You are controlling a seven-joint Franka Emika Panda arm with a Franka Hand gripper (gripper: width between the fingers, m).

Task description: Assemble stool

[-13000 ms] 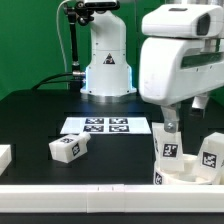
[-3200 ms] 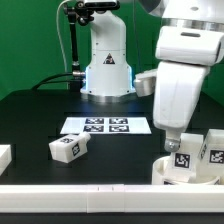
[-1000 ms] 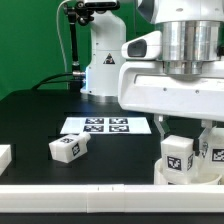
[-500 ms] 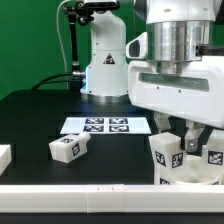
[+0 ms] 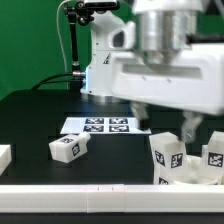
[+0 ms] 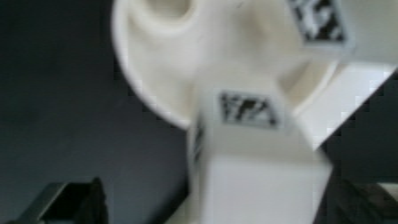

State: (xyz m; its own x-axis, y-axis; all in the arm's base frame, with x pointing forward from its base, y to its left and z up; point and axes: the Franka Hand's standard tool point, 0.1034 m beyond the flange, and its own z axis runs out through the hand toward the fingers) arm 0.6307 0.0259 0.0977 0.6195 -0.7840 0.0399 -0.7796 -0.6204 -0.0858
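Note:
The white round seat lies at the exterior view's lower right. A white tagged leg stands upright in it, and a second leg stands beside it at the frame edge. A third leg lies loose on the black table to the left. My gripper hangs just above the first leg, open, its fingers spread wide of it. In the wrist view the leg rises from the seat between my open gripper, and neither finger touches it.
The marker board lies flat mid-table in front of the arm's base. A long white rail runs along the front edge. A white block sits at the left edge.
The gripper was already open by the first leg a second ago. It has stayed wide open and risen slightly. The leg stays standing.

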